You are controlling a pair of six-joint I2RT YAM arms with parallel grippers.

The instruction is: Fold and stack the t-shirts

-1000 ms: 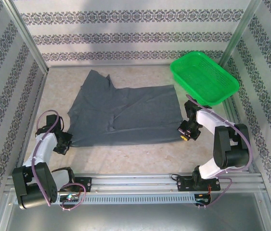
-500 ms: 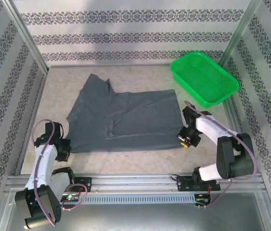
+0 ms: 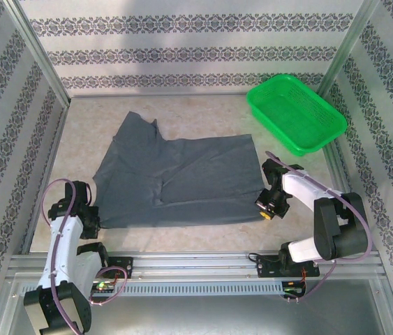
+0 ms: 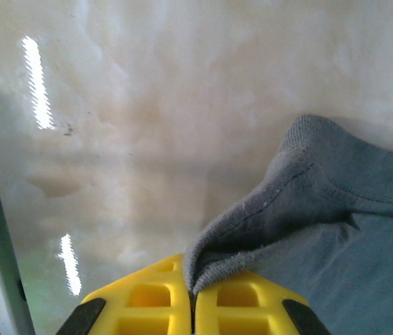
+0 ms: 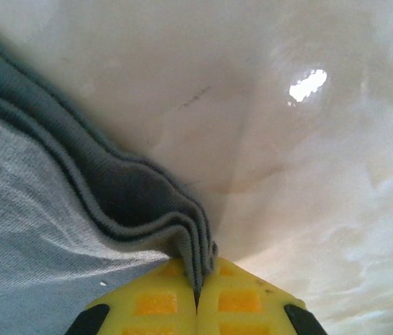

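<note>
The dark slate-grey soft fabric t-shirt (image 3: 175,178) lies spread and wrinkled across the pale marbled table (image 3: 203,115), one sleeve pointing to the far left. Down at the near-left corner, the left gripper (image 4: 193,283) has its yellow jaws pressed together on the hem. The right gripper (image 5: 197,283) is likewise clamped tight on a bunched fold of the near-right edge. The green plastic mesh basket (image 3: 296,115) sits far right, near the shirt's far-right corner.

- Bare worktop (image 3: 203,112) is left open behind the t-shirt (image 3: 175,181), up to the patterned back wall (image 3: 182,49);
- the far right corner is blocked by the green basket (image 3: 295,112);
- a narrow bare strip is left between the shirt's near edge and the metal rail (image 3: 203,262).
</note>
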